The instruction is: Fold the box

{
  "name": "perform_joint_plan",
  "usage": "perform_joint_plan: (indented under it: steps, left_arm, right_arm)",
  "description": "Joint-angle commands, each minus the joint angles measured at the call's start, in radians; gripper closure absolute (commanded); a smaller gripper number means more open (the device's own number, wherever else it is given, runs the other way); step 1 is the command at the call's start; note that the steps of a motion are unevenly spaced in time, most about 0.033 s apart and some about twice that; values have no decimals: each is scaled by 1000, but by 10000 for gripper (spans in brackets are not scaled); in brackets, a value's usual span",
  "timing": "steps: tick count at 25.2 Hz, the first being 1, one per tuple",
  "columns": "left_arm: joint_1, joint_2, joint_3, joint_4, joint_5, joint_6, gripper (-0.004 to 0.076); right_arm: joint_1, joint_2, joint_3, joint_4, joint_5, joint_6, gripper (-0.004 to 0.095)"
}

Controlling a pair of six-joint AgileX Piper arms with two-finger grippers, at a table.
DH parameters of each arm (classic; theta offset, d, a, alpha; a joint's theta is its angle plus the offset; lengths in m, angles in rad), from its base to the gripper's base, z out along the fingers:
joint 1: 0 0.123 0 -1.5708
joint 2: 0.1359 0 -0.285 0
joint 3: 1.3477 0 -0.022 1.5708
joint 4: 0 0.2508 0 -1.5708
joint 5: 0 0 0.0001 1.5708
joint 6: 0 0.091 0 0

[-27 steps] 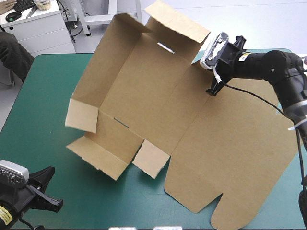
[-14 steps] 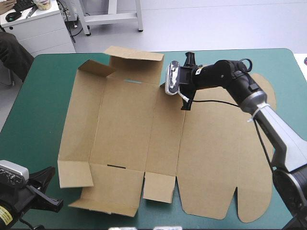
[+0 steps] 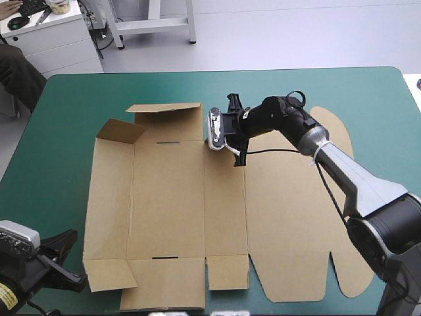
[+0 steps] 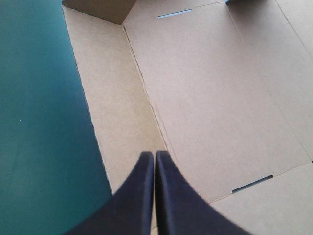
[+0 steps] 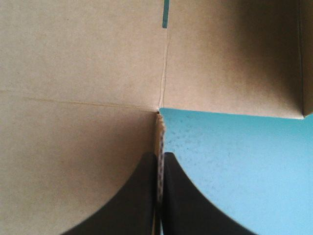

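"On the teal-green cover [image 3: 72,112], where does the box [image 3: 168,204] sit?"

"I see it opened out almost flat across the middle, with its wide lid panel [image 3: 296,217] toward the right edge. At the far left corner a small flap [image 3: 122,130] stands up. The far flap [image 3: 168,113] beside it is tilted up too. A thin slot [image 3: 170,141] shows in the base panel, close to the far fold."

"And your grippers?"

"My right gripper [image 5: 160,155] is pinched onto the box's far edge, at the notch where two panels meet. The board's cut edge runs between the black fingers. My left gripper [image 4: 154,153] is by the cover's near left corner, fingers pressed together with nothing between them, pointing over the box's left panel. It doesn't touch the board."
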Motion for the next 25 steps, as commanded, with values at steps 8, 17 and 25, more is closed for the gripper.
perform_joint_plan:
  steps: [8, 17, 25]
  left_arm:
    - [1, 11, -31, 5, -47, -10, 734]
    - [1, 11, -31, 5, -43, -10, 734]
    - [1, 11, -31, 9, -43, -10, 734]
  right_arm:
    - [-2, -53, -37, 39, -40, 88, 145]
    - [-2, -162, -37, -51, -18, 672, 418]
    - [-3, -226, -37, -295, 181, 1151, 905]
